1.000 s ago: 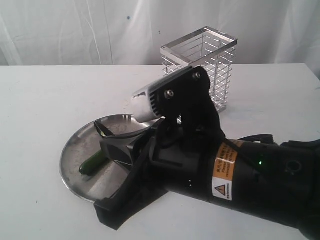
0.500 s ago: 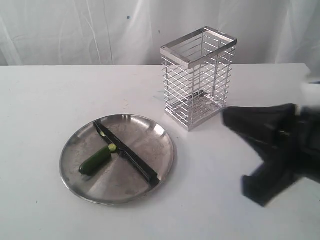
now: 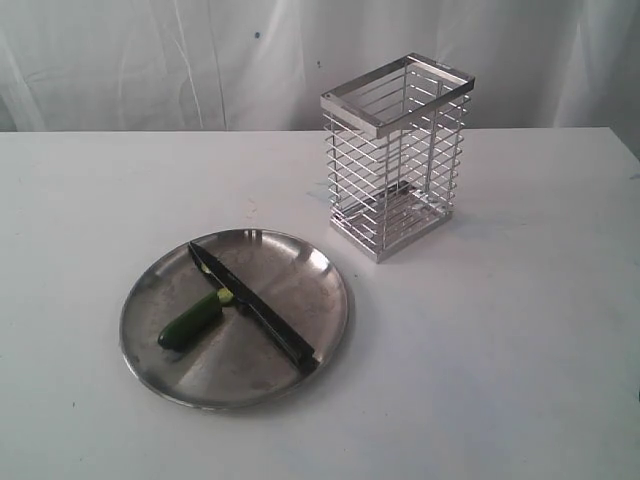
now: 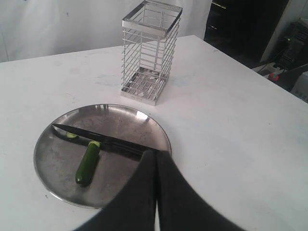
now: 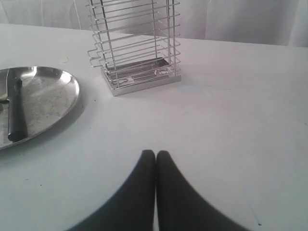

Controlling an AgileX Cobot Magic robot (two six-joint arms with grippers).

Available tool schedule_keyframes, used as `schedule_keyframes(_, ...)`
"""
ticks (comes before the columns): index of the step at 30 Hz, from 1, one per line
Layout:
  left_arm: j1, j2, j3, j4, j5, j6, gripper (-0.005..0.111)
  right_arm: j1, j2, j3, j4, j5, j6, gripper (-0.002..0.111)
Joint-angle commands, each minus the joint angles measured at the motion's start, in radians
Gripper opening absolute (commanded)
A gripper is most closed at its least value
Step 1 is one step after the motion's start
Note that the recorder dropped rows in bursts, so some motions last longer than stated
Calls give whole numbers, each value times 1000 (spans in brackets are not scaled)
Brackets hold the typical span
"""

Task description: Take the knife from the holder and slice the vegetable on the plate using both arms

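Observation:
The steel plate [image 3: 295,365] lies on the white table with the dark knife [image 3: 250,305] flat across it, blade tip toward the far left. The green vegetable [image 3: 190,322] lies beside the blade with its pale cut end touching it; a small cut piece [image 3: 207,268] sits near the blade tip. The wire holder [image 3: 395,155] stands empty behind the plate. No arm shows in the exterior view. In the left wrist view my left gripper [image 4: 156,153] is shut and empty, high above the plate [image 4: 53,192] edge, near the knife [image 4: 103,141] handle. My right gripper [image 5: 155,153] is shut and empty over bare table.
The white table [image 3: 500,350] runs wide around the plate and holder, with a white curtain behind it. Past the table's far edge in the left wrist view are dark furniture and cables [image 4: 284,57].
The right arm, which covered the plate and knife a second ago, has pulled back to the right and left the exterior view. The knife, vegetable and holder stay put.

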State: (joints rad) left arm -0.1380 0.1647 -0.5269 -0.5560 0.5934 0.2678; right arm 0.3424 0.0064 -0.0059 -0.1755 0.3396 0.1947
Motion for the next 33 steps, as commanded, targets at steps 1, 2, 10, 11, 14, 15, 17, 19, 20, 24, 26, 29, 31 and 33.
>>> schedule_keyframes(1, -4, -5, 6, -9, 7, -1, 0, -5, -6, 6, 3, 12, -9, 0)
schedule_keyframes(2, -4, -5, 6, -9, 7, -1, 0, -5, -6, 6, 3, 12, -9, 0)
schedule_keyframes(10, -4, -5, 6, -9, 7, -1, 0, -5, -6, 6, 3, 12, -9, 0)
schedule_keyframes(11, -4, -5, 6, -9, 7, -1, 0, -5, -6, 6, 3, 12, -9, 0)
schedule_keyframes(14, -4, -5, 6, -9, 7, -1, 0, -5, -6, 6, 3, 12, -9, 0)
schedule_keyframes(15, -4, -5, 6, -9, 7, -1, 0, -5, -6, 6, 3, 12, -9, 0)
schedule_keyframes(17, -4, -5, 6, -9, 7, -1, 0, -5, -6, 6, 3, 12, -9, 0)
schedule_keyframes(19, -4, -5, 6, -9, 7, -1, 0, -5, -6, 6, 3, 12, -9, 0)
schedule_keyframes(20, -4, -5, 6, -9, 7, -1, 0, -5, -6, 6, 3, 12, -9, 0)
schedule_keyframes(24, -4, 0, 21, -9, 2, -1, 0, -5, -6, 6, 3, 12, -9, 0)
schedule_keyframes(26, -4, -8, 53, 65, -32, -1, 0, -5, -6, 6, 3, 12, -9, 0)
schedule_keyframes(29, -4, -47, 130, 175, -168, -21, 0, -5, -6, 6, 3, 12, -9, 0)
schedule_keyframes(31, -4, -82, 211, 233, -330, -67, 0, -5, -6, 6, 3, 12, -9, 0)
schedule_keyframes(33, -4, -118, 289, 296, -461, -121, 0, -5, -6, 6, 3, 12, -9, 0)
